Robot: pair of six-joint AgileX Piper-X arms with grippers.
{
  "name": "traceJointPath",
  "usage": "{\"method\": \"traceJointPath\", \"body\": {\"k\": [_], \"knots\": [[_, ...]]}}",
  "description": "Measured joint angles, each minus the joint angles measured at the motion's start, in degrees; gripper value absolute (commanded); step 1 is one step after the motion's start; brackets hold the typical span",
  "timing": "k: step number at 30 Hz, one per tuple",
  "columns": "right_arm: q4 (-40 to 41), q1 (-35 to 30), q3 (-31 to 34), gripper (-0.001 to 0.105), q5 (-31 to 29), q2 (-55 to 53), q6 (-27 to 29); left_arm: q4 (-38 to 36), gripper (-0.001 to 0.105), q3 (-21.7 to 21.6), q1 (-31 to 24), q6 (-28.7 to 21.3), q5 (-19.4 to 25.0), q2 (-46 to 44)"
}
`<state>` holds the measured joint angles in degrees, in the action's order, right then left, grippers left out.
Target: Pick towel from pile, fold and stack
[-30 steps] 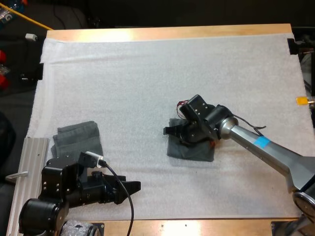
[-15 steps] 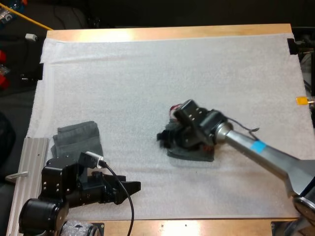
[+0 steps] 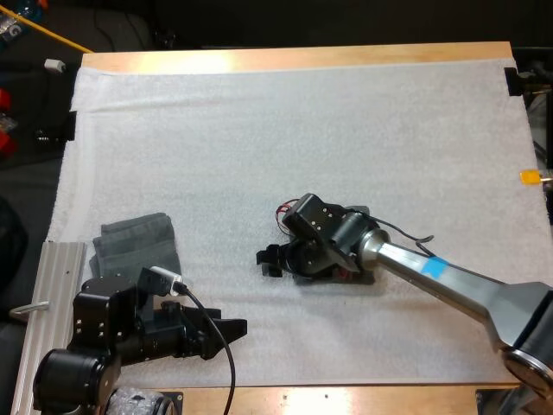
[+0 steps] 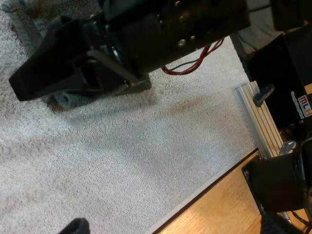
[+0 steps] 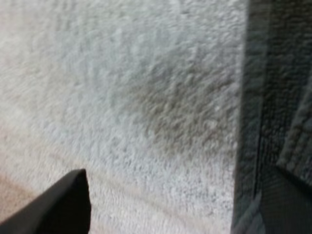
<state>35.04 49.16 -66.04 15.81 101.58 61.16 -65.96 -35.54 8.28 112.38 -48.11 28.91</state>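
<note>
My right gripper (image 3: pixel 270 258), wide and empty, sits just off the towel's (image 5: pixel 273 107) left edge; it's slid leftward off it.

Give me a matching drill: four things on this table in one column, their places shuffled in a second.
1 folded towel
2 left end effector
3 right end effector
4 metal rail

A off the mat, along its left edge
B at the second towel, mid-mat
C lying on the mat, left side
D over the mat's near side

Pairs: 1-C, 2-D, 3-B, 4-A
</note>
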Motion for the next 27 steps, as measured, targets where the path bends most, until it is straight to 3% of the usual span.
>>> {"method": "traceJointPath", "body": {"k": [7,15,27], "knots": [[6.2,0.0,-0.1,0.07,-7.1,-10.1,5.0,0.6,0.066,0.0,0.5,-0.5,0.0,0.0],[19.1,0.0,-0.2,0.07,-15.1,-23.2,10.0,3.6,0.066,0.0,3.1,-0.5,0.2,0.0],[32.9,0.0,-0.2,0.07,-16.9,-40.3,10.0,5.4,0.072,0.0,3.1,-1.6,5.5,0.0]]}}
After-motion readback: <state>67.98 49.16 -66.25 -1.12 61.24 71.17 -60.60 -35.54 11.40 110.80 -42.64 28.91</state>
